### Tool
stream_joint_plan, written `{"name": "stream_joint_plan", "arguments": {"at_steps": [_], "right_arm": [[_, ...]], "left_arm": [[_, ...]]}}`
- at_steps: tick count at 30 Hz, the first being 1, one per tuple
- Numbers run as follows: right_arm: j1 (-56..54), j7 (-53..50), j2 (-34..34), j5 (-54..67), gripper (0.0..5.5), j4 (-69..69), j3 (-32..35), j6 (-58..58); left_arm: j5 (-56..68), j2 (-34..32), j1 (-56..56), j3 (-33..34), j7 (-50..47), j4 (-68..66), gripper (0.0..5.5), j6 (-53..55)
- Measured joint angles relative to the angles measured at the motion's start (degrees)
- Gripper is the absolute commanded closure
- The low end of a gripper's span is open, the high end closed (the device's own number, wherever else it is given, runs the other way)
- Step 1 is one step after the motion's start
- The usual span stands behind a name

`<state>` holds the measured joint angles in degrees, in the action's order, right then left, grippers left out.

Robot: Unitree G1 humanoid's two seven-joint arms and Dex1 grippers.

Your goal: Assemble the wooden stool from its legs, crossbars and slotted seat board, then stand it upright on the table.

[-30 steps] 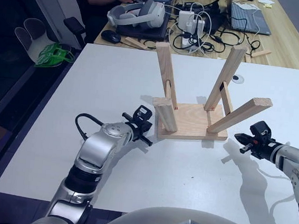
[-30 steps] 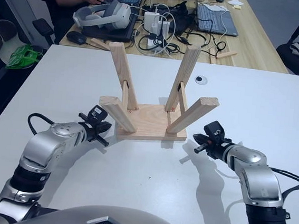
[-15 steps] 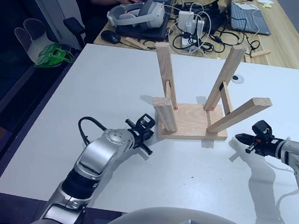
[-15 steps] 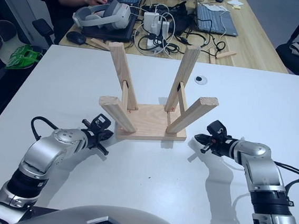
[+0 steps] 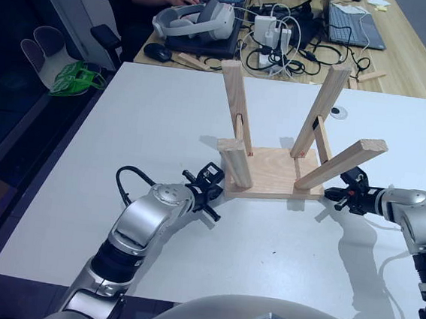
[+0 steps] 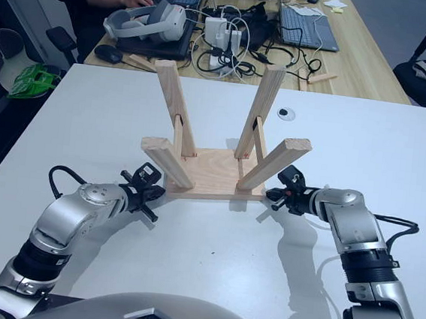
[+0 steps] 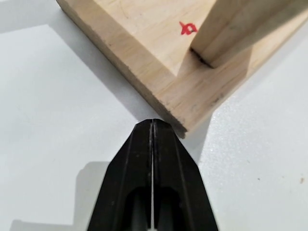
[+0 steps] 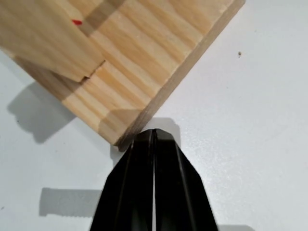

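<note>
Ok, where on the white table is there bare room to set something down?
Bare: the wide patch between the stool and the table's left edge, and the strip from stool to near edge. Crowded: the seat board's near corners, where the left tool and right tool sit.

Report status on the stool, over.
Left gripper shut, tip at near left corner of seat board. Right gripper shut, tip at near right corner. Stool inverted, board flat on table, four legs up. Headset on far desk, apart.
</note>
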<state>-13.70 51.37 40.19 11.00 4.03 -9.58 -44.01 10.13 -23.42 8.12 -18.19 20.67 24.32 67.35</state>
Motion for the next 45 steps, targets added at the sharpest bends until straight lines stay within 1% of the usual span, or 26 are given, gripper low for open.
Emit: {"name": "stream_joint_plan", "arguments": {"at_steps": [5,11,18,27,45], "right_arm": [[-0.5,-0.3,-0.1,0.6,5.5,-1.8,-0.3,-4.3],[0.8,0.3,-0.5,2.2,5.5,-3.9,0.6,-5.9],[4.8,3.2,1.3,6.7,5.5,-8.5,4.2,-6.6],[6.8,4.2,1.4,10.7,5.5,-12.0,8.5,-7.9],[6.7,4.1,-0.3,17.2,5.5,-13.6,16.0,-12.4]], "left_arm": [[0.4,0.0,0.3,0.1,0.0,0.0,5.46,0.6],[0.8,-0.2,0.1,1.0,0.0,0.1,5.46,1.2],[3.9,-0.5,-0.5,6.2,3.9,0.1,5.46,-0.4],[4.8,-3.0,-1.0,8.8,8.4,0.4,5.46,-6.0],[7.3,-2.8,-1.6,13.8,10.4,1.4,5.46,-11.6]]}}
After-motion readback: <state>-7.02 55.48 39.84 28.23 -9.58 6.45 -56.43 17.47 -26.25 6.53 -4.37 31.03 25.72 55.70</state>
